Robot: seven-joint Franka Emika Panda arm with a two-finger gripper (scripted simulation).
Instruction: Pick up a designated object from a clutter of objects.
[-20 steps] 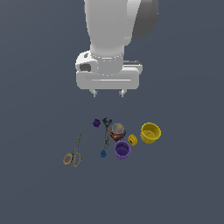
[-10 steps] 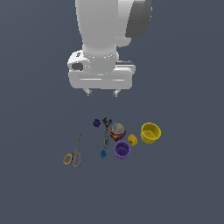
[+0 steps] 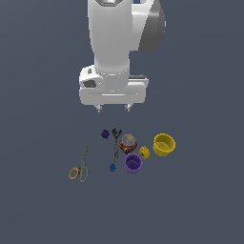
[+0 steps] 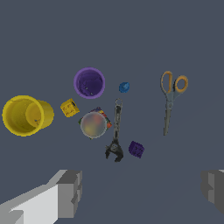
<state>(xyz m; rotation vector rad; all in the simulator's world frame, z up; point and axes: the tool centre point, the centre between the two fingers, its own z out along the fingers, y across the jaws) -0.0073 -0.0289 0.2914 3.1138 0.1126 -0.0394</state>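
gripper point(image 3: 113, 109) hangs with its jaws spread wide and empty, high above the clutter. nearer the exterior camera lie the orange-handled scissors point(image 3: 80, 167) and purple cup point(image 3: 134, 163); behind the cup sits the chequered box point(image 3: 127, 144), between the dark tool point(image 3: 116, 143) and the yellow die point(image 3: 144, 152).

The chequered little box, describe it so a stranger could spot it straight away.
Below the open gripper lies a clutter; find the purple cup there. The chequered box sits just behind it, beside a dark tool, the only item with red, yellow and blue squares.
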